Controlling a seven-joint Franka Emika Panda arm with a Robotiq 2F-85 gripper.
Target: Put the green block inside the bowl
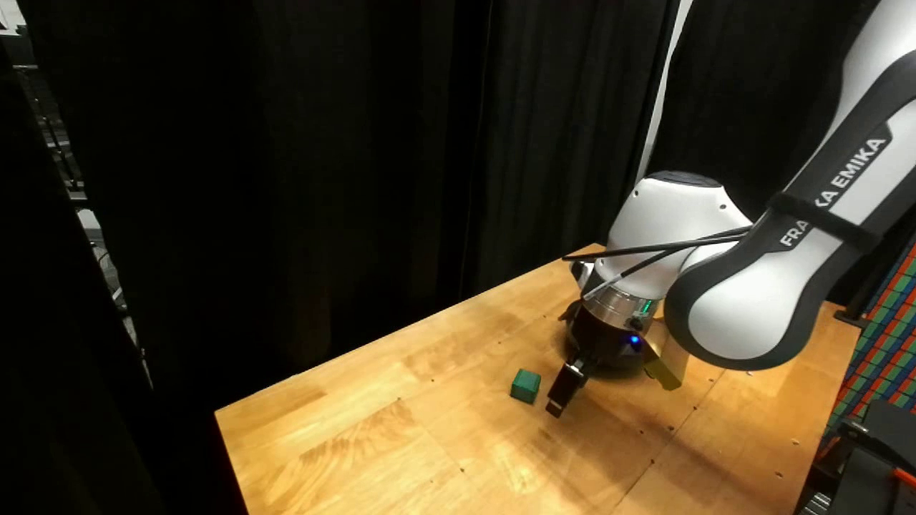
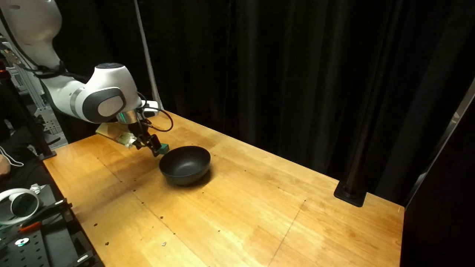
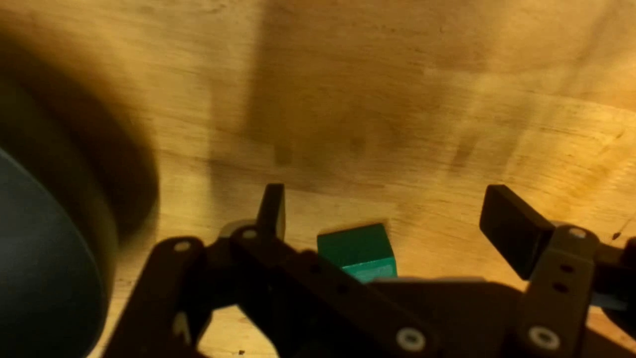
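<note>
The green block (image 1: 526,385) is a small teal-green cube standing on the wooden table; it also shows in an exterior view (image 2: 163,149) beside the bowl. The bowl (image 2: 185,168) is round, black and upright on the table; in the wrist view its rim (image 3: 44,258) fills the left edge. In an exterior view it is largely hidden behind my gripper (image 1: 565,392). In the wrist view my gripper (image 3: 385,206) is open and holds nothing. The block (image 3: 355,246) shows between the fingers, nearer the left one, partly covered by the finger linkage. I cannot tell the exact height of the fingertips.
A wooden table (image 2: 241,207) carries everything. A yellowish plate (image 2: 115,134) sticks out from the wrist. A black post base (image 2: 350,193) stands at the table's edge. A cart with a white headset (image 2: 22,205) is beside the table. Black curtains hang behind.
</note>
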